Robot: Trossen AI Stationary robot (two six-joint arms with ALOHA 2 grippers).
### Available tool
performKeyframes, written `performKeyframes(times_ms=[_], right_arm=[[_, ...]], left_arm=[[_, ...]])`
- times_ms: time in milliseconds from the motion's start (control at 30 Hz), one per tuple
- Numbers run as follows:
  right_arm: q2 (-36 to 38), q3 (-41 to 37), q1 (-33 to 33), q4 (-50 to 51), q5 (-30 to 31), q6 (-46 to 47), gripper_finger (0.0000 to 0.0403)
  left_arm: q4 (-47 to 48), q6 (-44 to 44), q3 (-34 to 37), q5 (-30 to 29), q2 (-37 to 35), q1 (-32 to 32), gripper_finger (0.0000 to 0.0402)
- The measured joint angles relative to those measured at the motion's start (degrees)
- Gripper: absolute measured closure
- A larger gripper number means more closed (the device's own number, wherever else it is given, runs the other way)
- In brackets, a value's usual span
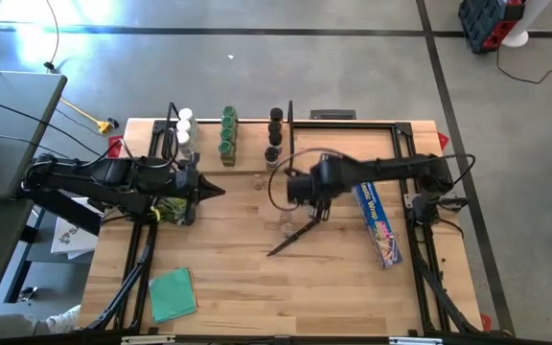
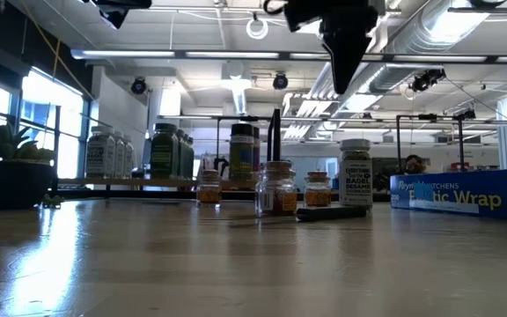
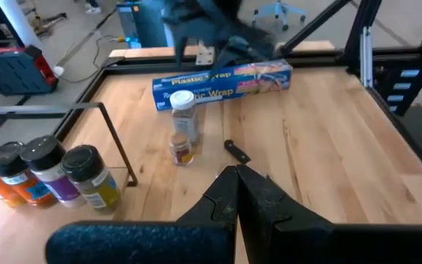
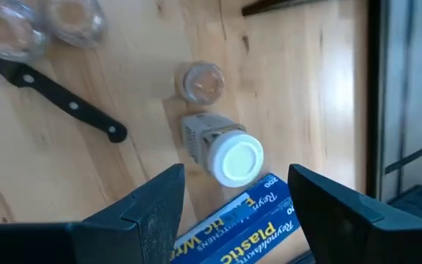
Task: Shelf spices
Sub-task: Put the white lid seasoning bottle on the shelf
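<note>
The shelf (image 1: 252, 134) runs along the table's far edge and holds rows of spices with white (image 1: 185, 123), green (image 1: 228, 132) and black caps (image 1: 274, 129). Loose spices stand on the table: a white-capped jar (image 4: 226, 150), a small jar (image 4: 201, 81) beside it, and two more (image 4: 6, 26). My right gripper (image 4: 237, 194) hangs open above the white-capped jar, pointing down, clear of it. My left gripper (image 3: 237, 183) is shut and empty, held over the table's left part near the shelf's green-capped jars (image 3: 86, 176).
A dark-handled knife (image 1: 295, 238) lies on the table near the loose jars. The long blue wrap box (image 1: 377, 220) lies to the right of my right gripper. A green cloth (image 1: 172, 292) sits at the near left. Black frame rails edge the table.
</note>
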State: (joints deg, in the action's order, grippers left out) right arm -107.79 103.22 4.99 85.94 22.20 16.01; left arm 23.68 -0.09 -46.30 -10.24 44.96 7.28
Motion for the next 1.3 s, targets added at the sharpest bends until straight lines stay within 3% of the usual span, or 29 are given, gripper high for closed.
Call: performKeyframes(times_ms=[300,733,1300], right_arm=[[-1.07,0.00,-9.95,-0.13,-10.64,-6.05,0.0161],[-10.00,-0.02,-11.74,4.22,-11.65,-15.02,0.0102],[-13.99,-0.02,-15.95,4.06,-19.42,-16.30,0.0100]], left_arm=[[7.59,-8.33,-0.02,0.09,-1.07,0.07,0.0401],[8.07,-2.15,-0.02,0.07,-0.98,0.05,0.0401],[8.55,-2.85,-0.02,0.70,-0.96,0.05,0.0401]])
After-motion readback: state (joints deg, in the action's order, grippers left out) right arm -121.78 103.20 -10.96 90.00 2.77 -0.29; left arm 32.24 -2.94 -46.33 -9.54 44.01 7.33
